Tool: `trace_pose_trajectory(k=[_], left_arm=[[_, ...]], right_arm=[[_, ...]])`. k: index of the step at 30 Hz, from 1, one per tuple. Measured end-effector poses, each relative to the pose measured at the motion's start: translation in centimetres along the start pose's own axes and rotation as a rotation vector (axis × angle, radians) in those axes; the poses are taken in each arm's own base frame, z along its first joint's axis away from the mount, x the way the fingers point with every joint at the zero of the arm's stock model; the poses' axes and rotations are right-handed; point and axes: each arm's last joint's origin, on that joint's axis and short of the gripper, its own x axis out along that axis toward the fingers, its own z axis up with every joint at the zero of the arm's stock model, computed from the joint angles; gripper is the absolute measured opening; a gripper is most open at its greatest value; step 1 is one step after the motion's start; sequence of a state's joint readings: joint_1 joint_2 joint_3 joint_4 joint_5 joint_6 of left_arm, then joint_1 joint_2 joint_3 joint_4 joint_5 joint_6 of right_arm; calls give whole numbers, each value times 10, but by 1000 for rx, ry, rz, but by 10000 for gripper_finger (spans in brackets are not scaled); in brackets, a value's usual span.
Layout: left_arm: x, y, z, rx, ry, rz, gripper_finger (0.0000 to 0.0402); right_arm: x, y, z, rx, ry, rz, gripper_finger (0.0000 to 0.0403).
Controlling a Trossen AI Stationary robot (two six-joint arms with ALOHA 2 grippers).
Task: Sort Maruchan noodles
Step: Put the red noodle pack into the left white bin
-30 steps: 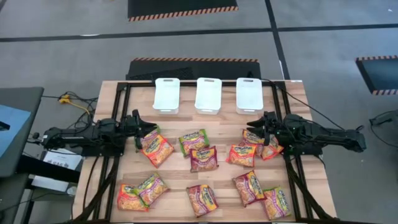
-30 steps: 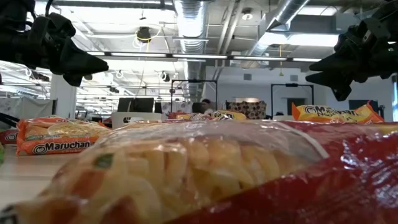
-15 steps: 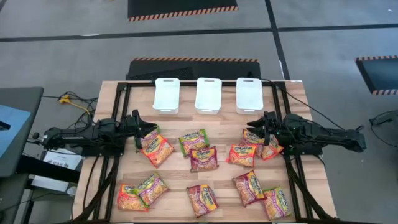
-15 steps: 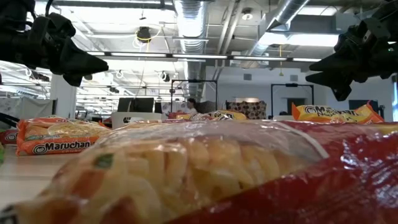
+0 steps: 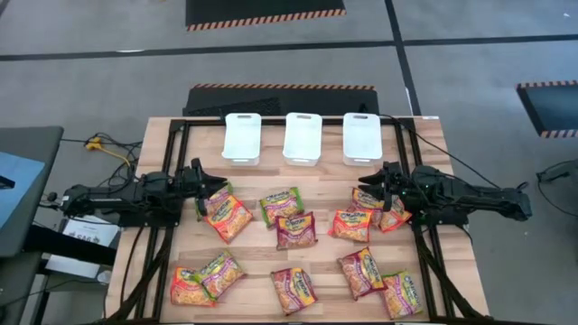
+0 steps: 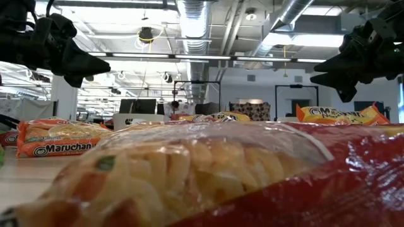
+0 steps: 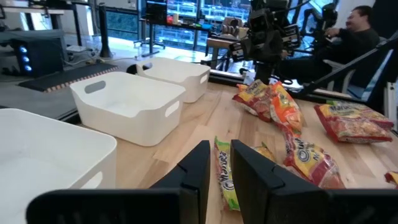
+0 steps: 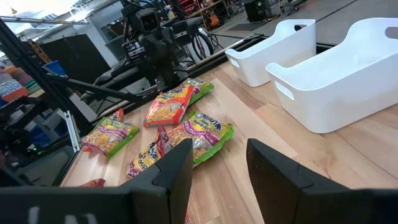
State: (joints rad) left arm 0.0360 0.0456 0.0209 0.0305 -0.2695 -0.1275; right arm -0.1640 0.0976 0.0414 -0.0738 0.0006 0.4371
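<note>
From above, a dozen noodles (image 5: 294,226) packets lie scattered on the bench (image 5: 253,266), three bins (image 5: 302,137) beyond. The left gripper (image 5: 206,185) hovers over the nearest left packet. In the wrist views, the left fingers (image 7: 199,168) stand narrowly parted and empty, and the right gripper (image 8: 217,168) is partly open above its packets.

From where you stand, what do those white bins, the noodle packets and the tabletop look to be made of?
The white bins look like smooth moulded plastic, with rounded corners and cut-out handles. The noodle packets look like thin glossy plastic film: crinkled, shiny, and clear enough in places to show the noodles inside. The tabletop looks like pale wood, likely sealed, with plank lines and grain showing.
</note>
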Motion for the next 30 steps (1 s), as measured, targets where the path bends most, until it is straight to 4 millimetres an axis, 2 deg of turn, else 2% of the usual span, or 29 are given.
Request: trace_pose_trajectory(k=[14,17,23,30], left_arm=[[0,0,1,-7,-14,18,52],[0,0,8,-152,-86,24,52],[-5,2,30,-523,-338,51,52],[-10,4,41,-599,-481,82,52]], right_arm=[[0,0,0,0,0,0,175],[0,0,0,0,0,0,175],[0,0,0,0,0,0,175],[0,0,0,0,0,0,175]])
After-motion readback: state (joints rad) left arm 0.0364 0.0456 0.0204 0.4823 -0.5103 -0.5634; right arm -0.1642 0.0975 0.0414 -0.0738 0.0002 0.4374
